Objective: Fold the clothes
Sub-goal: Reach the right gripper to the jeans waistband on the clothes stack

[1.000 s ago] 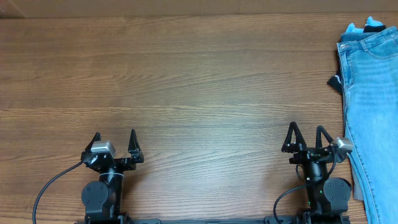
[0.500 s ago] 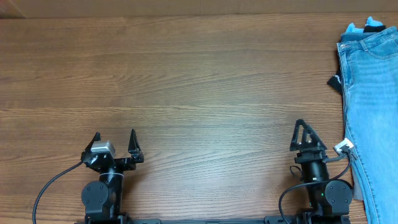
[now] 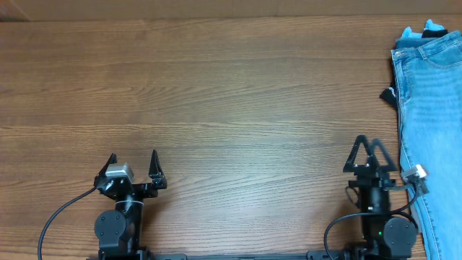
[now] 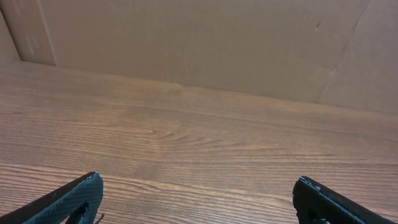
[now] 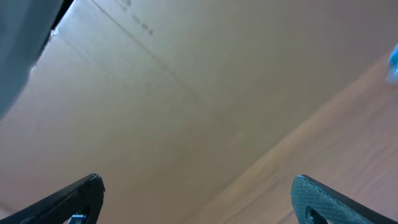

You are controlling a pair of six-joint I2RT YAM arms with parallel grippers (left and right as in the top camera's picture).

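Light-blue denim jeans [image 3: 433, 108] lie lengthwise along the table's right edge, waist at the far end. Small bits of a sky-blue garment [image 3: 412, 32] and a black one [image 3: 388, 94] peek out beside the waist. My right gripper [image 3: 368, 141] stands open near the front edge, just left of the jeans' legs and apart from them; its wrist view shows nothing between the jaws of the right gripper [image 5: 198, 180], and a blurred blue patch [image 5: 394, 59] at the right edge. My left gripper [image 3: 133, 156] rests open at the front left, far from the clothes, the left gripper [image 4: 198, 182] holding nothing.
The wooden table [image 3: 216, 94] stretches between the two arms and the far edge. A cardboard wall [image 4: 199, 43] rises behind the table. A black cable [image 3: 54, 217] loops at the left arm's base.
My right arm has swung to the right, toward the jeans, and its wrist has turned so the camera tilts. The left arm and the clothes have not moved.
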